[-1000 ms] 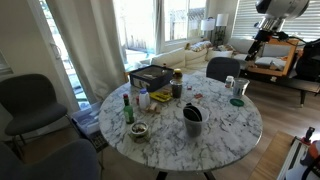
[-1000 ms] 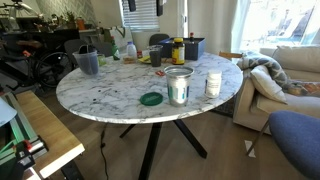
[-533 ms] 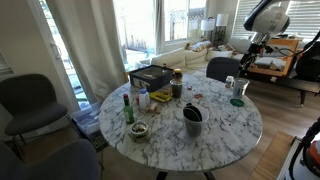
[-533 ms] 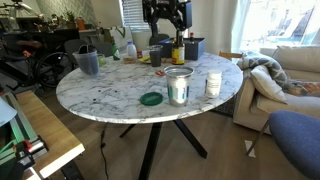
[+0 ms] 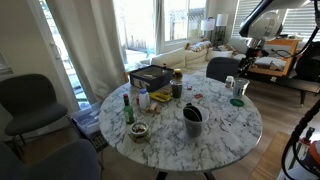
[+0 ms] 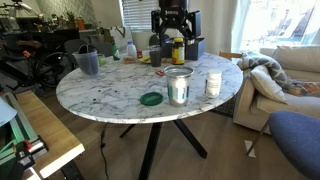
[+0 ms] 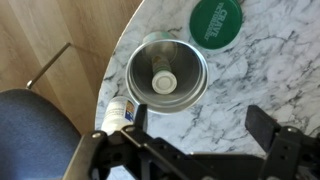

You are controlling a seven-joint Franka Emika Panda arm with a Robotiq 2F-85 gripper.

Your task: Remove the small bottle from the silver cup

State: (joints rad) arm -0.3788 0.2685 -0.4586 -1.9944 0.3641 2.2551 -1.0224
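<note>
The silver cup [image 7: 196, 58] stands near the edge of the marble table; it shows in both exterior views [image 6: 178, 88] [image 5: 241, 87]. The small bottle [image 7: 163, 82] stands upright inside it, white cap up. My gripper [image 7: 200, 125] is open and empty, high above the table and a little beside the cup. It hangs over that side of the table in both exterior views [image 6: 172, 42] [image 5: 246, 55].
A green lid [image 7: 217, 20] lies next to the cup, and a white container [image 7: 118, 116] stands on its other side by the table edge. A dark cup [image 5: 192, 120], a green bottle [image 5: 127, 108] and a box [image 5: 150, 75] stand elsewhere. A chair [image 7: 35, 135] sits below the edge.
The arm has swung in and come down over the side of the table where the silver cup stands. The jaws stay open. Nothing on the table has moved.
</note>
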